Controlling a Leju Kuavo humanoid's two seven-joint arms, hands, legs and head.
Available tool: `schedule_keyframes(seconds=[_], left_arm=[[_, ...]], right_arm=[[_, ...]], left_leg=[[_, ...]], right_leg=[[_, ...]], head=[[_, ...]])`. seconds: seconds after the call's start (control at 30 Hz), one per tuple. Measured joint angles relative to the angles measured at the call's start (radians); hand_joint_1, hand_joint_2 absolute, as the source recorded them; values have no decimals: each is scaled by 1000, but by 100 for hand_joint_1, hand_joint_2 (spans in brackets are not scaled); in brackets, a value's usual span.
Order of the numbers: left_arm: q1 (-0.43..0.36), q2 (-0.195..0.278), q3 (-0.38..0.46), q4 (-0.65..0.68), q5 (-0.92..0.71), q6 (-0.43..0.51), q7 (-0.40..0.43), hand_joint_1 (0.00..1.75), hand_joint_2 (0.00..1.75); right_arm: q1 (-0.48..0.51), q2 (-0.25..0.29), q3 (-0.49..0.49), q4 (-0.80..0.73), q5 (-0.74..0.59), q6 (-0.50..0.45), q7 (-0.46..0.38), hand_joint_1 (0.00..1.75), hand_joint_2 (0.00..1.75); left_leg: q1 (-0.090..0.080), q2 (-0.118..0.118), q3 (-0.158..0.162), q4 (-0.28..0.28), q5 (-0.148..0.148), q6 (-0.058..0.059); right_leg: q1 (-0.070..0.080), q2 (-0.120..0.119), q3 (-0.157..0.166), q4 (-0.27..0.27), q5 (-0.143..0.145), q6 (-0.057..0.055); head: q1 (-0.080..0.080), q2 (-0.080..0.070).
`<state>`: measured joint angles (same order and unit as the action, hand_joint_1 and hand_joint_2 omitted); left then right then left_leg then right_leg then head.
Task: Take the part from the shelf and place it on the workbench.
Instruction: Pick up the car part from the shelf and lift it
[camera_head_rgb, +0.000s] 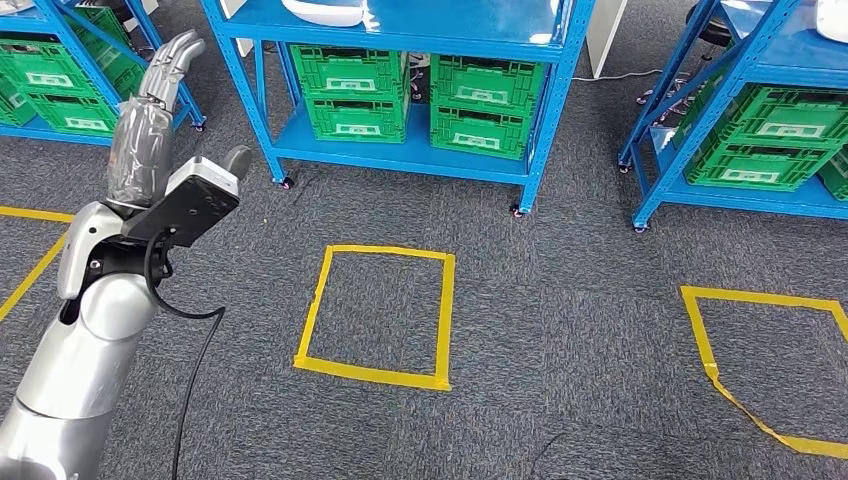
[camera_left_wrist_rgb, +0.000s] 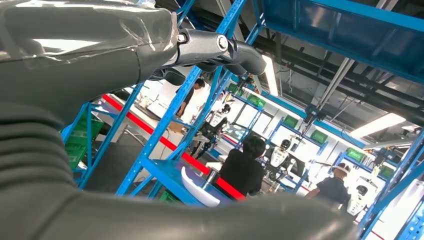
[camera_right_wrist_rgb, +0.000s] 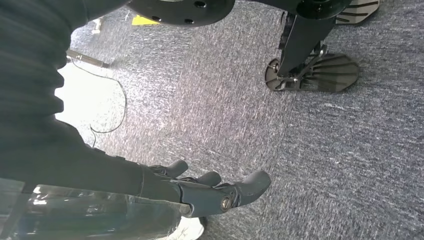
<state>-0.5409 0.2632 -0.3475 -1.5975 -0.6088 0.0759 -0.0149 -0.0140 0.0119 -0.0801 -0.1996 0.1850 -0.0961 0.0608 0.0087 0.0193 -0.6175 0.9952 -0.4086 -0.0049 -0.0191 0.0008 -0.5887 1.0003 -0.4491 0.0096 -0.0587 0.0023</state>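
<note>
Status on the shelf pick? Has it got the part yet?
Not yet. Done: nothing visible beyond the left hand being raised, open and empty, toward the blue shelf. In hand: nothing; the right hand hangs over the carpet, fingers loosely apart, holding nothing. A white part lies on the shelf's upper level, untouched. Left: reach it, grip it, carry it to the workbench, set it down.

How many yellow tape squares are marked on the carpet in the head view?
2. One complete yellow tape square lies in front of the middle blue shelf. A second lies to the right, cut off by the picture edge.
</note>
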Motion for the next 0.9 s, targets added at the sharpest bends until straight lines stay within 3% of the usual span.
schedule_keyframes(seconds=[0.67,0.9], left_arm=[[36,-5,32,8,50,10,12,0,0],[41,-4,40,8,51,10,14,0,0]], right_arm=[[2,10,0,-1,-9,-7,2,0,175],[2,22,2,-1,-9,-7,7,0,175]], left_leg=[[-2,0,-1,1,-1,1],[-7,-1,-4,8,-6,12]], right_leg=[[-3,0,0,0,0,1],[-10,0,0,-1,3,10]], head=[[0,0],[0,0]])
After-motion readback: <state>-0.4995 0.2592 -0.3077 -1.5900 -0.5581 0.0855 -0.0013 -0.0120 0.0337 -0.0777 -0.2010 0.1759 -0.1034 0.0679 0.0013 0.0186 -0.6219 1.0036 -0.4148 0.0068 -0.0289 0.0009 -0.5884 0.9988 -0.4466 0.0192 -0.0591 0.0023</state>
